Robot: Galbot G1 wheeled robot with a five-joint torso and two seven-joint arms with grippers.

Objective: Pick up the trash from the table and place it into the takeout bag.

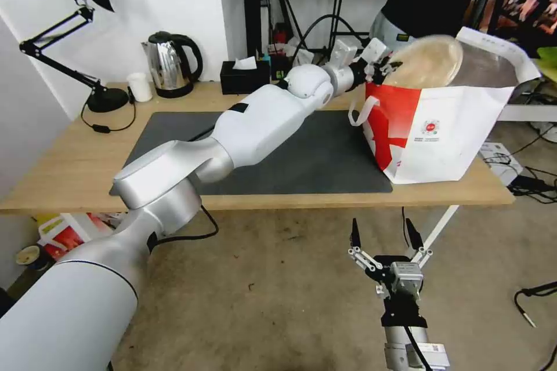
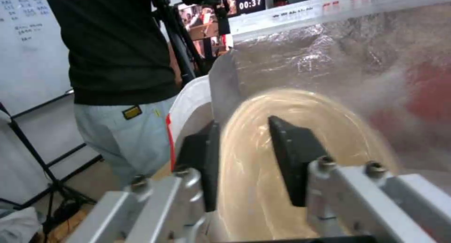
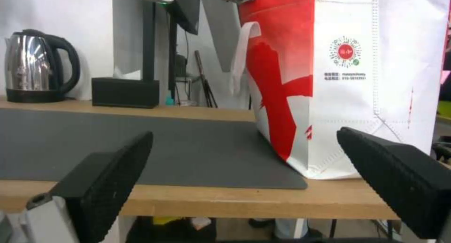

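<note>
Left gripper (image 1: 387, 65) releases the tan bowl (image 1: 428, 61) tilted over the takeout bag (image 1: 441, 133) mouth — rim contact could tip the bag. Right gripper (image 1: 383, 237) parked in front of the table (image 1: 69, 168), fingers spread.

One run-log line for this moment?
left end effector: opening, releasing tan bowl, over takeout bag mouth | right end effector: open, in front of table edge
</note>
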